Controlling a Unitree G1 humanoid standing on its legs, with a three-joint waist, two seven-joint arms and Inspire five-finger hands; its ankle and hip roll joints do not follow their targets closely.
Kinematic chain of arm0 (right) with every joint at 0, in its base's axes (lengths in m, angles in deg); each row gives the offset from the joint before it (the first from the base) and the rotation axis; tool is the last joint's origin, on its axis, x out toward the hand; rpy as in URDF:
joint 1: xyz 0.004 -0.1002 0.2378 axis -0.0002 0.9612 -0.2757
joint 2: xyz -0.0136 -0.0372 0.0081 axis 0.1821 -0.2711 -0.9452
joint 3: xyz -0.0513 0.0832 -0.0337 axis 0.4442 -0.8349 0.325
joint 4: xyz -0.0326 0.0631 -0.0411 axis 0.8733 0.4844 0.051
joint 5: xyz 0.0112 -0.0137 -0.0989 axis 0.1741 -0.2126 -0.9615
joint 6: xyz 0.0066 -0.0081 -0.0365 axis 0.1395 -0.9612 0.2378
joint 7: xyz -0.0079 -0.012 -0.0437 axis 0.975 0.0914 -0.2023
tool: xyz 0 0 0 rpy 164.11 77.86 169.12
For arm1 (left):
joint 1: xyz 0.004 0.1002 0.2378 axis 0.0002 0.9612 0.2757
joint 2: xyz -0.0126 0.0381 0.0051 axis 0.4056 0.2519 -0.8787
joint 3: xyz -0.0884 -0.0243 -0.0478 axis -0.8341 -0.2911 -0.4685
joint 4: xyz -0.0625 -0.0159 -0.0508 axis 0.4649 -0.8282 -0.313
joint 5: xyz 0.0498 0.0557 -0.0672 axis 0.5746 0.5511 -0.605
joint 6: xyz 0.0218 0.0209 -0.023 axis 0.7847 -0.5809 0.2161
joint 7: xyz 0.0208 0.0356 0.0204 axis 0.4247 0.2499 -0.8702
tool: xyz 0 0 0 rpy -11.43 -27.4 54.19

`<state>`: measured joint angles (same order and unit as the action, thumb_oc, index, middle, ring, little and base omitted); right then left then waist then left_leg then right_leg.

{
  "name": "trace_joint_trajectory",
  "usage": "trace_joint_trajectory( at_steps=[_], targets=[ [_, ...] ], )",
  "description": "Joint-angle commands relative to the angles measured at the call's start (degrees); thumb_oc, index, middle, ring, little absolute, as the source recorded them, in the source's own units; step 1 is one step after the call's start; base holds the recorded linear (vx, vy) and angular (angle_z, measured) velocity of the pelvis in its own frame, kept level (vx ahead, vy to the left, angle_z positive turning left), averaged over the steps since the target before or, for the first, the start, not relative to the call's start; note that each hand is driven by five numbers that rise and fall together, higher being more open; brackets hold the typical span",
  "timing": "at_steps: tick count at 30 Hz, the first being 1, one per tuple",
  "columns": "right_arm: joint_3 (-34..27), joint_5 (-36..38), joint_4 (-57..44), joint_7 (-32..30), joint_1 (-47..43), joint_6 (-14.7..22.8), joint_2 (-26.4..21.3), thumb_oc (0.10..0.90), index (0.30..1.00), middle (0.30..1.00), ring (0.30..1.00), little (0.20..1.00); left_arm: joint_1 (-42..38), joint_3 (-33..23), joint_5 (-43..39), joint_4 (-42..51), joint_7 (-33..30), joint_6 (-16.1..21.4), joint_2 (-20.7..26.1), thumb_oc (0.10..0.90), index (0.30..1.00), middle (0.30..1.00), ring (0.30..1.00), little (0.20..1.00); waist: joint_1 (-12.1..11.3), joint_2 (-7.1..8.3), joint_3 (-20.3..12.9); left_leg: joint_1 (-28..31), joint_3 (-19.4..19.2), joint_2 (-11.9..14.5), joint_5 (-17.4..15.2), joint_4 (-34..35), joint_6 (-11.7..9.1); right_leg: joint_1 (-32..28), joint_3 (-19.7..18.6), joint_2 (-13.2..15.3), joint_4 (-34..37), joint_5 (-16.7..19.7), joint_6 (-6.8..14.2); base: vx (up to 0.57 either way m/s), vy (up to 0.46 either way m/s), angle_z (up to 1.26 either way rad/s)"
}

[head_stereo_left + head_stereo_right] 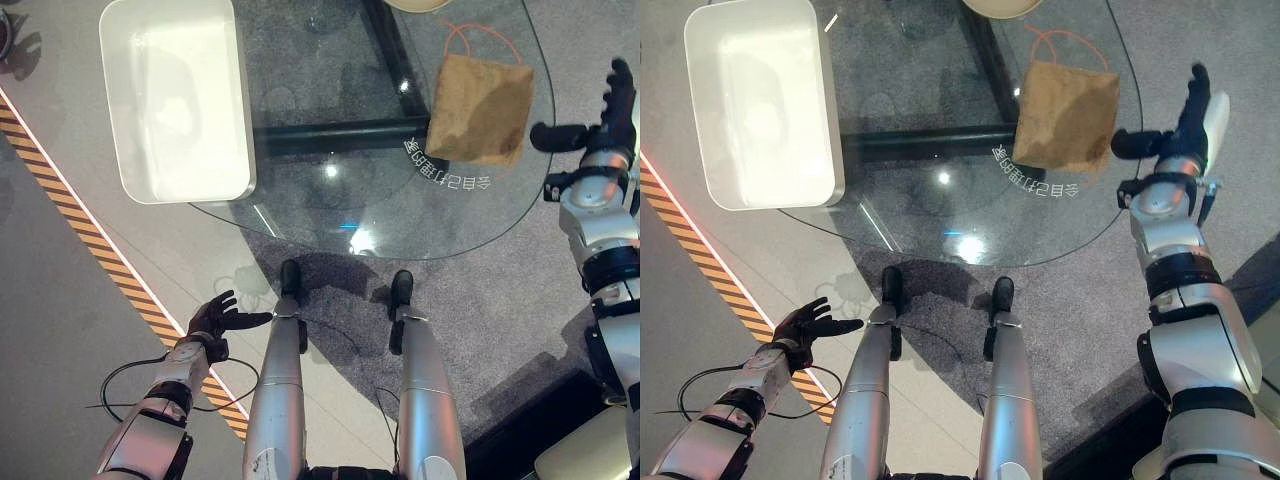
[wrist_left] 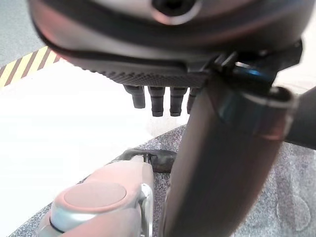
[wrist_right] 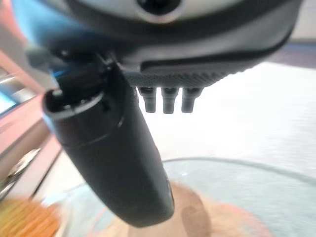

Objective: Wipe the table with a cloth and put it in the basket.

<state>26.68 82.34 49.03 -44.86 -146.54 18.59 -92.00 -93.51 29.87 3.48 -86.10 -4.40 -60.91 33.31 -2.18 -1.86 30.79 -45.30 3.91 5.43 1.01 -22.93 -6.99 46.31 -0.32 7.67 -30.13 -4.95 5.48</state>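
A tan cloth (image 1: 481,108) with an orange loop lies flat on the round glass table (image 1: 300,205), toward its right side. A white rectangular basket (image 1: 175,95) stands on the table's left part. My right hand (image 1: 612,105) hovers just off the table's right rim, beside the cloth and apart from it, fingers straight and thumb pointing at the cloth. In the right wrist view the thumb (image 3: 118,158) stands over the cloth (image 3: 207,217). My left hand (image 1: 218,318) hangs low over the floor, below the table's near edge, fingers spread and holding nothing.
A black bar (image 1: 335,135) of the table frame runs under the glass. A yellow-black striped line (image 1: 90,240) crosses the floor at the left. The rim of a pale round object (image 1: 418,4) shows at the table's far edge.
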Motion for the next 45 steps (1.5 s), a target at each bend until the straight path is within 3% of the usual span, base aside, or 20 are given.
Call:
trace_joint_trajectory(
  at_steps=[1,11,24,33,45],
  targets=[
    [4.5,-7.8,-4.0,-1.7,-8.0,-1.2,-7.6,0.800,0.900,0.900,0.900,0.900,2.4,0.0,-1.8,-0.4,-1.1,0.8,2.4,0.800,0.900,0.900,0.900,0.900,-0.1,-0.01,-1.0,-0.3,-1.5,-6.6,-0.5,0.2,4.9,-1.1,5.8,-4.4,5.3,2.6,-4.0,0.00,0.000,0.00],
    [14.0,-13.1,-3.2,2.8,-17.7,-8.2,-5.5,0.800,0.900,0.900,0.900,0.900,4.2,0.5,-1.2,2.3,-1.1,-0.1,2.2,0.800,0.900,0.900,0.900,0.900,-2.0,-0.96,-1.0,-0.8,-0.5,-7.3,-0.1,0.4,5.0,-0.9,6.4,-4.3,5.2,1.9,-4.7,0.01,0.004,0.01],
    [20.0,-17.3,4.4,12.9,-22.2,-13.1,-4.5,0.800,0.900,0.900,0.900,0.900,5.1,1.3,-0.6,4.6,-0.9,-1.1,2.3,0.800,0.900,0.900,0.900,0.900,-3.4,-1.56,-1.0,-1.1,0.2,-7.8,0.3,0.2,5.3,-0.3,6.8,-4.4,4.3,1.7,-4.9,0.01,-0.004,0.03],
    [19.3,-16.0,10.0,19.1,-21.6,-11.5,-3.4,0.800,0.900,0.900,0.900,0.900,5.6,1.3,0.0,5.2,-1.0,-1.2,2.5,0.800,0.900,0.900,0.900,0.900,-4.3,-1.97,-1.0,-1.6,0.5,-7.9,0.6,0.1,5.3,0.5,7.0,-4.2,3.3,1.8,-4.9,0.01,-0.004,0.02],
    [20.3,-17.3,13.4,18.7,-23.1,-10.8,-2.4,0.800,0.900,0.900,0.900,0.900,6.0,1.7,-0.1,6.2,-1.2,-1.5,2.9,0.800,0.900,0.900,0.900,0.900,-5.1,-2.91,-1.0,-3.2,1.0,-8.0,1.5,0.9,5.3,2.6,7.3,-4.1,3.0,2.4,-4.7,0.00,-0.005,0.00]
  ],
)
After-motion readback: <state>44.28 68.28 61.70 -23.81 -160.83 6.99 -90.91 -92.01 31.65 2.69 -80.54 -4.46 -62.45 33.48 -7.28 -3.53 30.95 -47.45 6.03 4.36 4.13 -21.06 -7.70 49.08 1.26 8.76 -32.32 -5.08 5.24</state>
